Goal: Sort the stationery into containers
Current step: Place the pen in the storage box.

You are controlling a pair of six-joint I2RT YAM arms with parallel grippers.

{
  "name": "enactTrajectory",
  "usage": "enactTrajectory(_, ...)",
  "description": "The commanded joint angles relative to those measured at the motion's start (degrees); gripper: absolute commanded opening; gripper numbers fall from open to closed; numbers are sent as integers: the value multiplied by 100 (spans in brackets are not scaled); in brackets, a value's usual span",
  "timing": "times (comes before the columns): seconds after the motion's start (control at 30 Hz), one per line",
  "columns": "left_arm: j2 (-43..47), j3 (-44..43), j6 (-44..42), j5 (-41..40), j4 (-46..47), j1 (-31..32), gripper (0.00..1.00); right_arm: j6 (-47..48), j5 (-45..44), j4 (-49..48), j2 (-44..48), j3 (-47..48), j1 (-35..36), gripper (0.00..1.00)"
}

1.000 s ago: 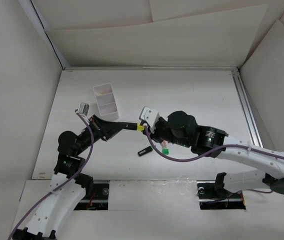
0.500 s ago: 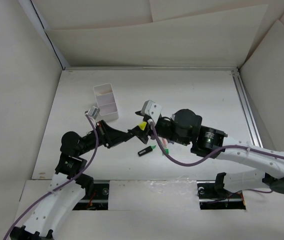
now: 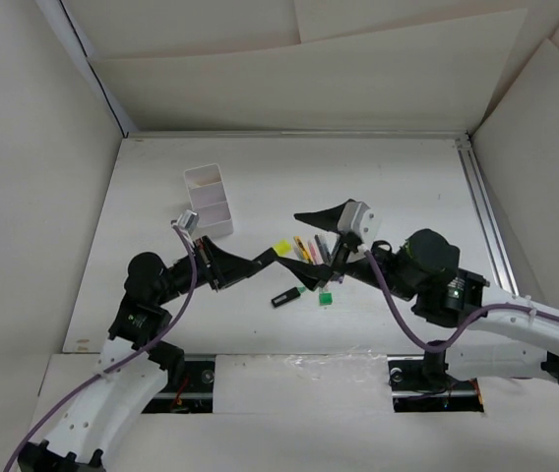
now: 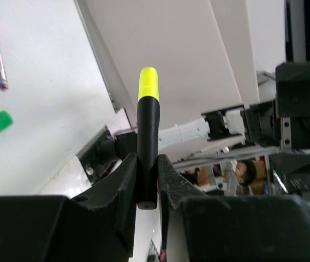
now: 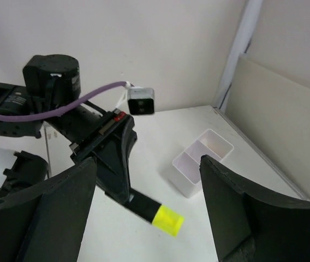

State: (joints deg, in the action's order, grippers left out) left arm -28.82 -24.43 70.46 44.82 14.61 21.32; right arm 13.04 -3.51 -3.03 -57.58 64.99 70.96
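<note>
My left gripper (image 3: 251, 264) is shut on a black highlighter (image 3: 266, 256) whose yellow cap (image 3: 281, 247) points right, held above the table. In the left wrist view the highlighter (image 4: 148, 136) stands pinched between both jaws. My right gripper (image 3: 322, 232) is open with nothing between its fingers, just right of the cap. Its wrist view shows the highlighter (image 5: 154, 212) between and beyond the wide fingers (image 5: 48, 210). The white three-compartment box (image 3: 209, 200) stands at the back left, and all three compartments of the box (image 5: 201, 161) look empty.
Several pens (image 3: 309, 250) lie in a small pile under my right gripper. In front of them lie a green-tipped black highlighter and a green cap (image 3: 325, 298). Cardboard walls ring the table, and a metal rail (image 3: 483, 211) runs along its right side.
My right gripper has opened wide and drawn back to the right, away from the yellow cap, uncovering the pens. My left gripper, still holding the highlighter, has shifted slightly right and forward.
</note>
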Motion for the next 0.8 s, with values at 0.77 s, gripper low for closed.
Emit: enactTrajectory(0.77,-4421,-4781,-3354,-3570,-2990,-1129,0,-2007,-2005,1366,2216,-2605,-3,95)
